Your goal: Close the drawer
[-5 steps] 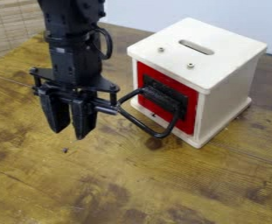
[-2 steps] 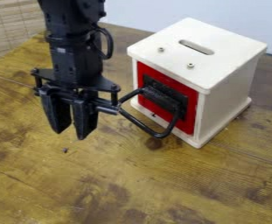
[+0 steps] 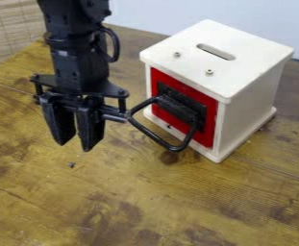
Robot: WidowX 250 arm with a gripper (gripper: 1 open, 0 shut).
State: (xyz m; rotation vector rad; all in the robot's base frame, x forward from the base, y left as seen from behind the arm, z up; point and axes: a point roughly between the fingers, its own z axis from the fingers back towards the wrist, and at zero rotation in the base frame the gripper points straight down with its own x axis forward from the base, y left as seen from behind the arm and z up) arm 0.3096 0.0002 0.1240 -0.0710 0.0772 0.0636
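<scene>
A white box with a red front stands at the right of the wooden table. The red front is that of its drawer, seemingly closed, and a black loop handle sticks out toward the left front. My gripper points straight down just left of the handle, its tips near the table. The two fingers stand close together and hold nothing. The right finger is beside the handle's loop; I cannot tell whether they touch.
The wooden table stretches in front and to the left. A woven blind is at the back left. Black cables hang along the arm.
The arm and gripper have shifted very slightly to the left. The drawer and handle have not moved.
</scene>
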